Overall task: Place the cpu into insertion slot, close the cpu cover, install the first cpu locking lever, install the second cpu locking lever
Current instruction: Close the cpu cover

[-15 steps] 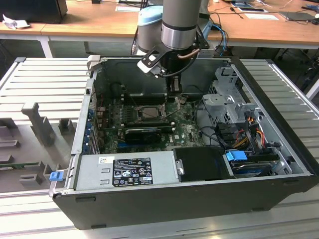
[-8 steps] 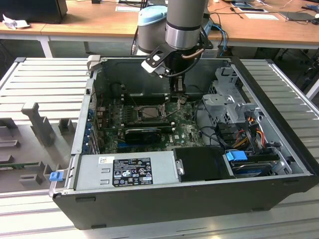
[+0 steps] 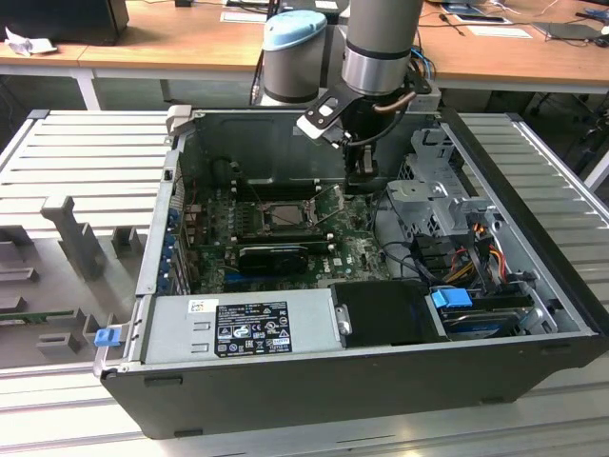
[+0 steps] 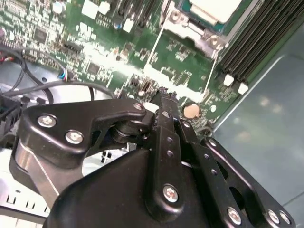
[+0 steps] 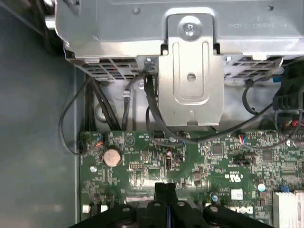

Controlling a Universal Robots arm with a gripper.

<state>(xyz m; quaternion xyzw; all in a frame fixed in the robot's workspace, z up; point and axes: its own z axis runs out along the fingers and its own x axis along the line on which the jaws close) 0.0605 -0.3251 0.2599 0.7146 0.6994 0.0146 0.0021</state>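
Inspector: Gripper (image 4: 164, 96) condition?
Technician: Fingers (image 4: 165, 124) were closed together, empty, low over the circuit board (image 5: 142, 166), just beside the slot (image 3: 249, 221), toward the drive cage (image 3: 428, 195).
Inspector: Chip (image 4: 214, 7) location?
Technician: Chip sat in the slot, metal face up. Cover (image 4: 187, 29) latching could not be judged.

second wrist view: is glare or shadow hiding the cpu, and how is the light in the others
Second wrist view: the cpu reads pale under bright light but is visible, no shadow from the dark tool on it. First wrist view: the metal bracket shines, the board evenly lit. Exterior view: the case interior is shaded, the insertion slot dim.
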